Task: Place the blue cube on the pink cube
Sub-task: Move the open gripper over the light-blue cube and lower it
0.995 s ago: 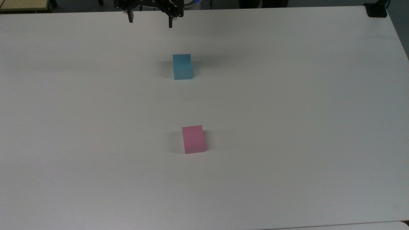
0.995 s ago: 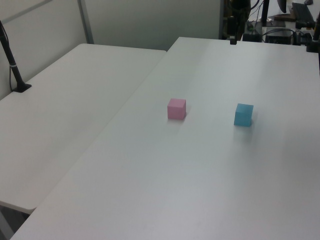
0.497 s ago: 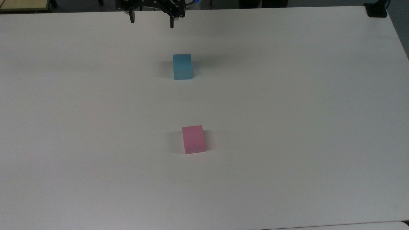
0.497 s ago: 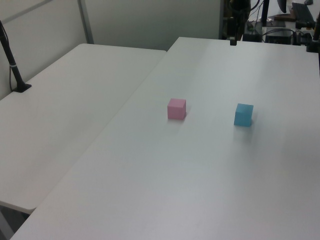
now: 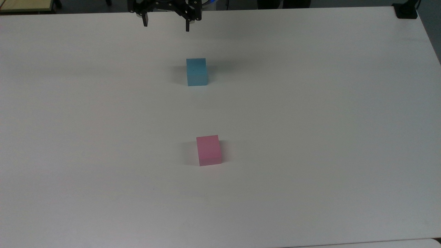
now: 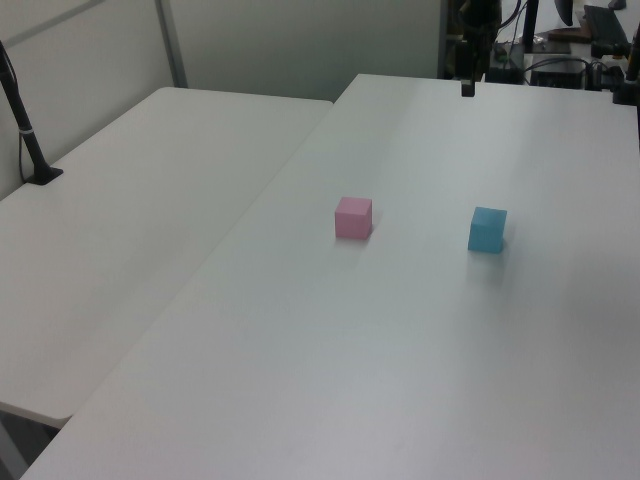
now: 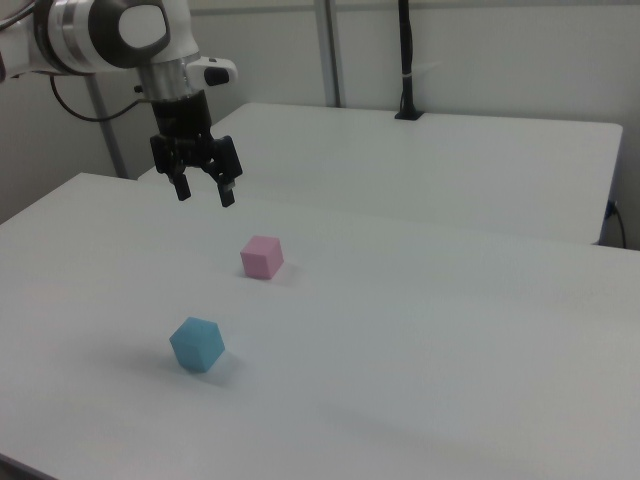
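In the top view the pink cube [image 5: 208, 150] sits nearest, resting flat on the white counter [image 5: 310, 120] a little below the middle, with bare surface all round it. Farther up the same view, well apart from it and nearly in line, the blue cube [image 5: 196, 71] also rests on the counter, touching nothing. Farthest of all, at the top edge of the top view, the black gripper [image 5: 166, 25] hangs above the counter's far side, a little toward the top view's left of the blue cube. Its jaws are spread wide, the gap between them broader than either cube, and they hold nothing and touch nothing. The right view shows this from the other end: the blue cube [image 7: 197, 344] is nearest, the pink cube [image 7: 262, 257] beyond it, and the gripper [image 7: 203, 189] is raised clear of the surface, pointing down from the white arm [image 7: 110, 35], its two jaws parted and empty. In the left view the pink cube [image 6: 353, 217] and the blue cube [image 6: 487, 230] lie side by side near the middle of the counter, clearly separate, and one dark finger [image 6: 467, 86] hangs over the far end.
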Tool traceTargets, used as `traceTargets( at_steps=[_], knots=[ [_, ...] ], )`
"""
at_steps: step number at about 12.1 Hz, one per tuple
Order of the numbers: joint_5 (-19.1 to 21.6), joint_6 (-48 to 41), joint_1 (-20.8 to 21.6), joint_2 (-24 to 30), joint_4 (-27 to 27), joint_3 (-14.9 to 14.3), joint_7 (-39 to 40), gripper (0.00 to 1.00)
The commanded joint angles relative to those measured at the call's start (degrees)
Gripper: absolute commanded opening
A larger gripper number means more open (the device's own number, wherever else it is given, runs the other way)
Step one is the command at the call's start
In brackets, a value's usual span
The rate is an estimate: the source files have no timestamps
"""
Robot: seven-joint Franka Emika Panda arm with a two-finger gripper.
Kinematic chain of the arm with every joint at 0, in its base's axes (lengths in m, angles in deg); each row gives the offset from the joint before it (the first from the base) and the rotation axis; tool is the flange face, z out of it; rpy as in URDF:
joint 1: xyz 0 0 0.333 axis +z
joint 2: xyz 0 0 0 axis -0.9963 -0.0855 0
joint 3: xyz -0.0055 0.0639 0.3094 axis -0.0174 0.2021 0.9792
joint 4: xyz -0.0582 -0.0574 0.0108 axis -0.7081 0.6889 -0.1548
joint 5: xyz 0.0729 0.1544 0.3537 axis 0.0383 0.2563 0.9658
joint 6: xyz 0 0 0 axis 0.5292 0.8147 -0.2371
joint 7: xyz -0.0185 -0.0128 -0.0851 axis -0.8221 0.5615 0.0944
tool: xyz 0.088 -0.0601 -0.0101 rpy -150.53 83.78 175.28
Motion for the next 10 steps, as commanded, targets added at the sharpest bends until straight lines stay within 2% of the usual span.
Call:
traceTargets(
  at_steps=[1,10],
  knots=[
    [-0.5,-0.4,0.7,1.1,-1.4,0.1,0.0,1.00],
    [-0.4,1.1,1.4,2.3,-3.5,-0.3,-0.5,1.00]
  ],
)
